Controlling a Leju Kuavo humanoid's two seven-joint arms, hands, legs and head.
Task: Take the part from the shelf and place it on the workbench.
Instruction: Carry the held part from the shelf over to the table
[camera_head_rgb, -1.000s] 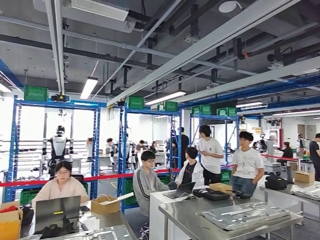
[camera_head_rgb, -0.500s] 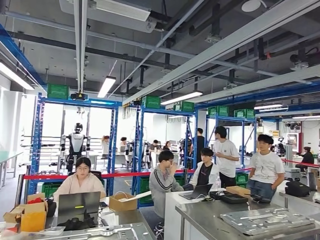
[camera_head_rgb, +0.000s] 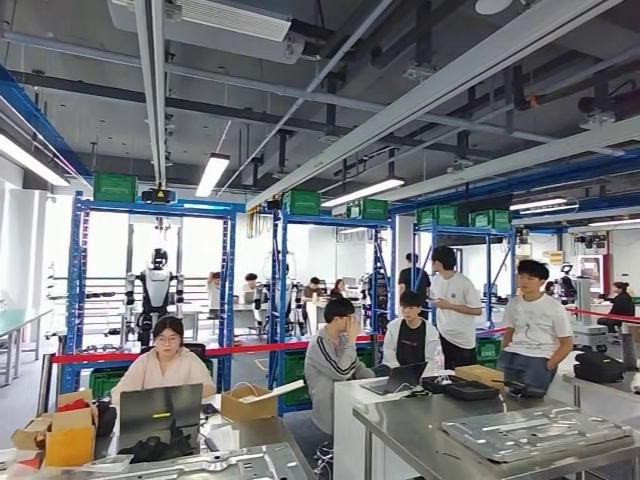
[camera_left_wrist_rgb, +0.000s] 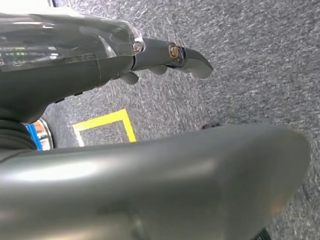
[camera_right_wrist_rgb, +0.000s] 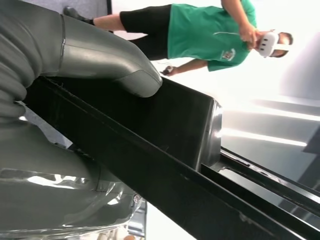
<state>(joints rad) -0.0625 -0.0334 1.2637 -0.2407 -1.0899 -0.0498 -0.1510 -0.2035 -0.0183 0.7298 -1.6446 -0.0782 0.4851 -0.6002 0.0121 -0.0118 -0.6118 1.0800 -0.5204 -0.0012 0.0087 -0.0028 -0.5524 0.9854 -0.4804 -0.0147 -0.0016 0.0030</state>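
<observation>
Black, long and box-like, the part (camera_right_wrist_rgb: 181, 130) sits in the right hand (camera_right_wrist_rgb: 75, 125), thumb (camera_right_wrist_rgb: 113, 60) pressed on one face.

Its long axis runs slantwise across the right wrist view, one squared end pointing away from the wrist toward a pale steel surface (camera_right_wrist_rgb: 271, 135); a thin black rail runs along its edge. No label on it can be read. Behind it stands a person in a green shirt (camera_right_wrist_rgb: 207, 30) with a small chest badge too small to read. The left hand (camera_left_wrist_rgb: 162, 55) hangs over grey speckled floor (camera_left_wrist_rgb: 256, 60) with fingers slightly curled and close together, holding nothing, near a yellow taped square (camera_left_wrist_rgb: 105, 127). Ahead lies a workshop: steel workbench (camera_head_rgb: 407, 425) carrying a flat metal plate (camera_head_rgb: 536, 432), blue racks (camera_head_rgb: 226, 290) topped with green crates (camera_head_rgb: 115, 187), red barrier tape (camera_head_rgb: 226, 350), seated people at laptops (camera_head_rgb: 155, 410).
</observation>
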